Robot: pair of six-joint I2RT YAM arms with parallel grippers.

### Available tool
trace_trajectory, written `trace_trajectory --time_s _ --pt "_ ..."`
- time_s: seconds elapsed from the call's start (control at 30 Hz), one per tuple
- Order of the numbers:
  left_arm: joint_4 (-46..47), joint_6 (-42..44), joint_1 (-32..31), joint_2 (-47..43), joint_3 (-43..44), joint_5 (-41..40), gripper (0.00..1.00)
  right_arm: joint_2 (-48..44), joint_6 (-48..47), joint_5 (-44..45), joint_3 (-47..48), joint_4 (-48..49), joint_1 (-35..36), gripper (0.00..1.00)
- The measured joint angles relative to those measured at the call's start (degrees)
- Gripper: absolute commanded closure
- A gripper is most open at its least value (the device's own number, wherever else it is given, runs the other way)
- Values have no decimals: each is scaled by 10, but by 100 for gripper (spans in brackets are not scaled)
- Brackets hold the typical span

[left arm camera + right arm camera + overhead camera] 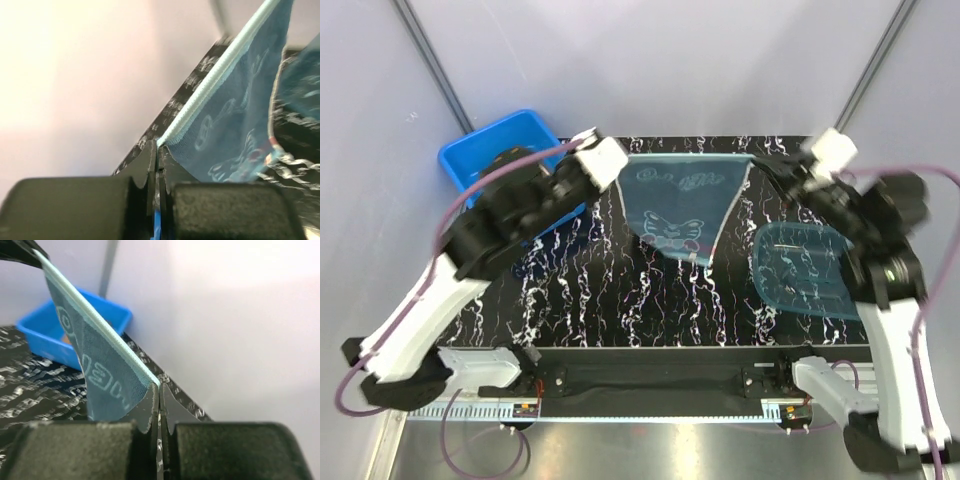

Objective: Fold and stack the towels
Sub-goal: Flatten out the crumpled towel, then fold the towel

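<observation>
1. While it hangs stretched between both arms, the teal towel spans the counter's twelve o'clock edge, its lower tip drooping toward the centre.
2. My left end effector is clamped on its eleven o'clock corner.
3. My right end effector pinches the one o'clock corner.
4. A blue tub sits at ten o'clock, and a translucent teal bowl at three.

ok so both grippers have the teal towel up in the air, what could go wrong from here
1. The left gripper and right gripper each pinch only a hem corner of the teal towel; it could slip free.
2. Laid down off-centre, the sagging towel might land on the translucent teal bowl nearby.
</observation>
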Motion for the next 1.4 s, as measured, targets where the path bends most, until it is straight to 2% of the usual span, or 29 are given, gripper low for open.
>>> trace_trajectory --time_s 0.13,0.3,0.5,0.6,0.8,1.0,1.23,1.4 --pt "-34 -3 -80 -68 -1 -1 100 -102 29 -44 -16 -3 0 100" --pt "-96 -12 -145 -81 7 -24 100 -140 59 -56 -18 -19 -1 100" --pt "-126 -6 -170 -51 42 -75 100 -145 70 -36 -19 -16 -2 100" --pt "-119 5 -147 -28 42 -87 100 -122 53 -17 -19 -14 -2 100" --pt "-92 6 -2 44 20 -27 100 21 9 12 -27 7 -2 100" --pt "-65 18 112 205 59 21 100 230 -22 44 -24 56 -3 100" --pt "-36 30 184 457 187 44 100 468 -44 52 65 102 -19 100" --pt "14 38 198 542 210 44 100 576 -60 53 128 120 -26 100"
